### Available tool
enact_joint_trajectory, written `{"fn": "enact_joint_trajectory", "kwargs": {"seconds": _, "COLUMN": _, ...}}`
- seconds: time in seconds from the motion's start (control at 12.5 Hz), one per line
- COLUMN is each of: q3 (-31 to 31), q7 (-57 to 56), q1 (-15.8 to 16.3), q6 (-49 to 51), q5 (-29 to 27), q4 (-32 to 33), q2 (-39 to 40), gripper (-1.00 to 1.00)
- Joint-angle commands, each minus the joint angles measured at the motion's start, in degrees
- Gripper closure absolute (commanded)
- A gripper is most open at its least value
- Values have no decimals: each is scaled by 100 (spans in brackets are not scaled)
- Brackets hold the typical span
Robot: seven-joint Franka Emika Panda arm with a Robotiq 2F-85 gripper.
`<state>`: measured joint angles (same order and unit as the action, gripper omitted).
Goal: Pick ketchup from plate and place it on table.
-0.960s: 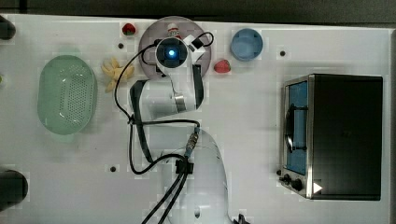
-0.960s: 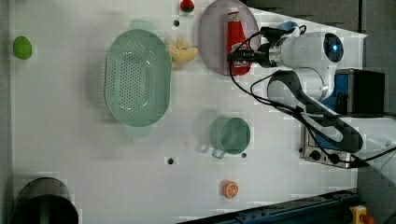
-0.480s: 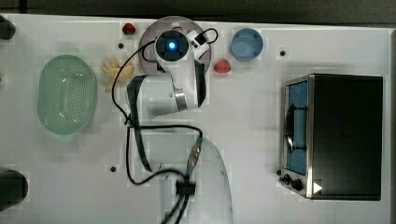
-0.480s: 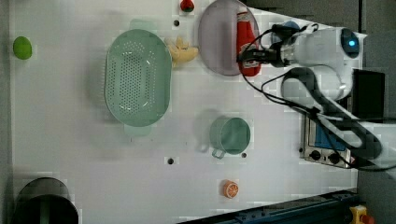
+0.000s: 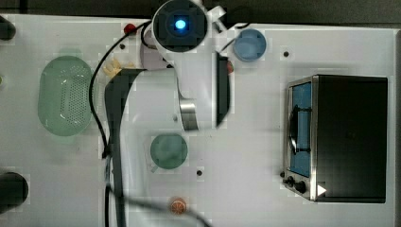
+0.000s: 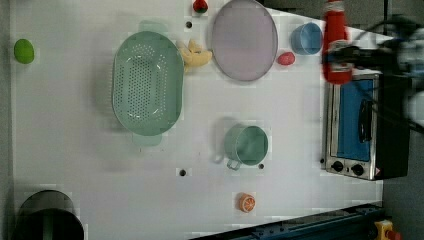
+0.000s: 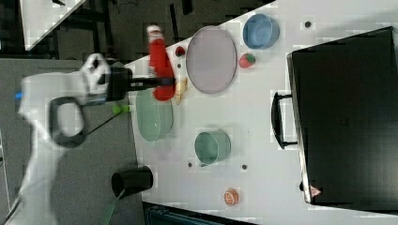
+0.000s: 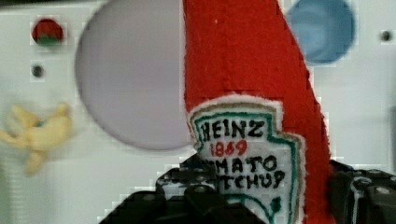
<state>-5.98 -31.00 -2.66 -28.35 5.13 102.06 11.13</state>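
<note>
Ketchup (image 8: 243, 93) sits closest to the wrist camera: red body, white label reading Heinz tomato ketchup, its lower end sunk between the dark parts of the claw (image 8: 261, 196). Jaws are clamped on the bottle's lower body, one on each side. In the right view the gripper (image 7: 159, 82) pinches the bottle (image 7: 159, 70) across its width, whitish cap pointing away from the arm, the bottle well up off the table (image 7: 263, 117). The left view agrees: ketchup (image 6: 335, 45) crossed by dark fingers (image 6: 350, 52).

Why held so, as a judgement: a slim bottle gripped low across its narrow width stays steady for carrying, and holding it high keeps it from brushing the plate rim or the neighbouring items on the way to bare tabletop.

Plate (image 8: 130, 79) lies beyond the bottle, lilac-grey and bare. So the pick looks done; the placing is what remains.

Around the plate, left view: a blue bowl (image 6: 306, 38) near it on the left view's right, a small red lump (image 6: 286, 58) between the two, another red-and-green lump (image 6: 200, 6) off its upper edge, a yellow item (image 6: 195, 54) touching or just beside its other side, then a green perforated basket (image 6: 146, 82) further out. Farther from the plate: a green mug (image 6: 246, 145), an orange slice (image 6: 246, 202), a toaster oven (image 6: 357, 127).

Top view: the arm's blue-lit joint (image 5: 179, 23) covers the plate area.
</note>
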Motion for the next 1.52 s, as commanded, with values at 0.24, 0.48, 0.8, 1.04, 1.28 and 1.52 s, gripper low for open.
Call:
{"fn": "enact_joint_trajectory", "kwargs": {"seconds": 0.24, "q3": 377, "q7": 140, "q1": -415, "q6": 861, "q5": -516, "q4": 911, "q2": -689, "gripper": -21}}
{"fn": "enact_joint_trajectory", "kwargs": {"seconds": 0.48, "q3": 509, "q7": 218, "q1": -431, "q6": 524, "q5": -517, "q4": 1755, "q2": -1108, "gripper": -21}}
{"fn": "enact_joint_trajectory", "kwargs": {"seconds": 0.8, "q3": 470, "q7": 311, "q1": -400, "q6": -717, "q5": -517, "q4": 2857, "q2": -1308, "gripper": -21}}
{"fn": "enact_joint_trajectory", "kwargs": {"seconds": 1.04, "q3": 400, "q7": 313, "q1": -381, "q6": -1682, "q5": -518, "q4": 3422, "q2": -946, "gripper": -21}}
{"fn": "enact_joint_trajectory", "kwargs": {"seconds": 1.28, "q3": 361, "q7": 313, "q1": -382, "q6": -2665, "q5": -518, "q4": 3647, "q2": -396, "gripper": -21}}
{"fn": "enact_joint_trajectory", "kwargs": {"seconds": 1.52, "q3": 371, "q7": 314, "q1": -399, "q6": -2739, "q5": -518, "q4": 3652, "q2": -320, "gripper": -50}}
